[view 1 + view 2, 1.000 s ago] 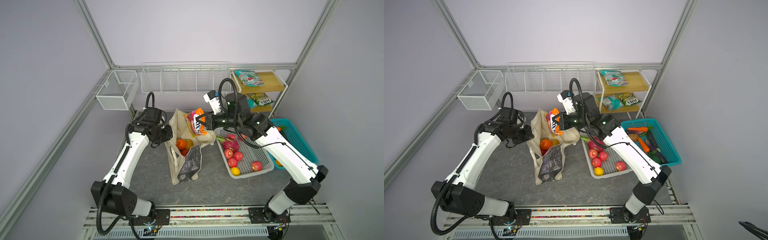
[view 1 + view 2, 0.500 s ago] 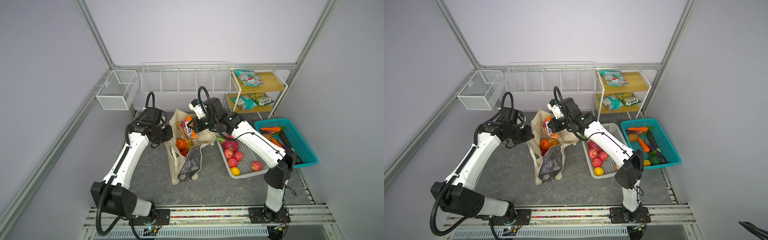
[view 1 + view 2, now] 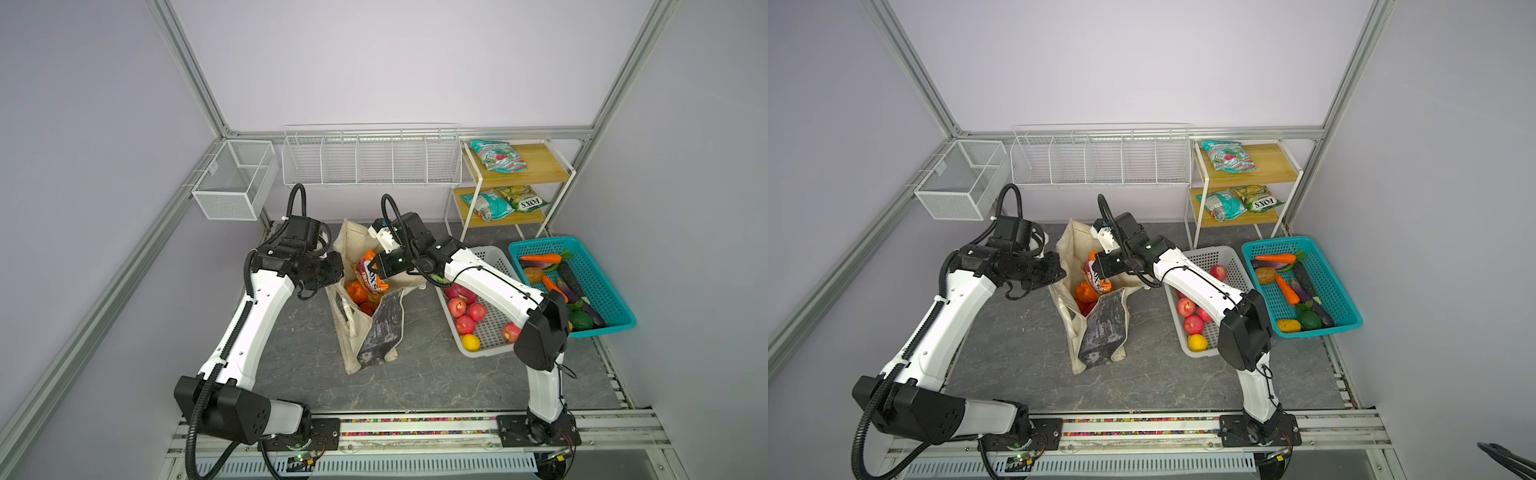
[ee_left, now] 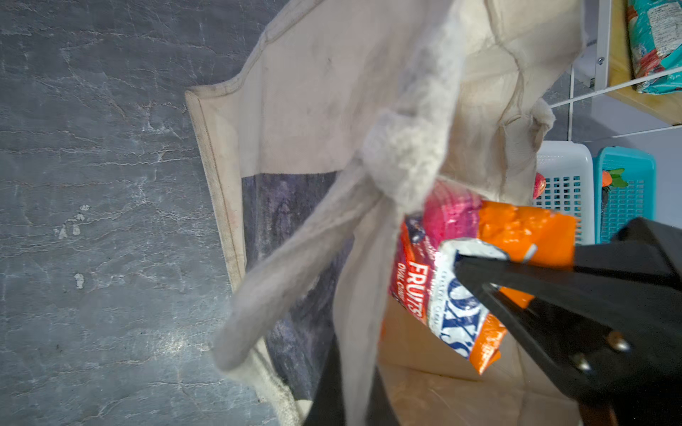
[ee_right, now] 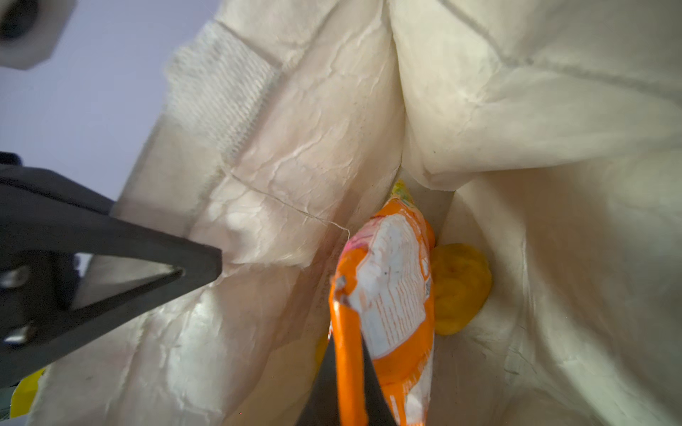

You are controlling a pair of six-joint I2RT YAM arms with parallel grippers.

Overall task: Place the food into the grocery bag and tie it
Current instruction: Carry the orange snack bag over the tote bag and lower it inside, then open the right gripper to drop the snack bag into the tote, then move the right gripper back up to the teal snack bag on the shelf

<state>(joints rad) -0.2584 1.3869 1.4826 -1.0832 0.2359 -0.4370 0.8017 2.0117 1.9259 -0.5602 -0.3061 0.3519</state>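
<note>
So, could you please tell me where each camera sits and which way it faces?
Top views: high above the arms' bases, looking down on the table; the left arm and right arm show whole.
Left wrist: beside the bag, facing its mouth; the left gripper, shut on the bag's fabric, is mostly hidden.
Right wrist: at the bag's mouth, looking in; the right gripper is shut on the packet.
Shared: both wrist views show the packet and the opposite gripper.
</note>
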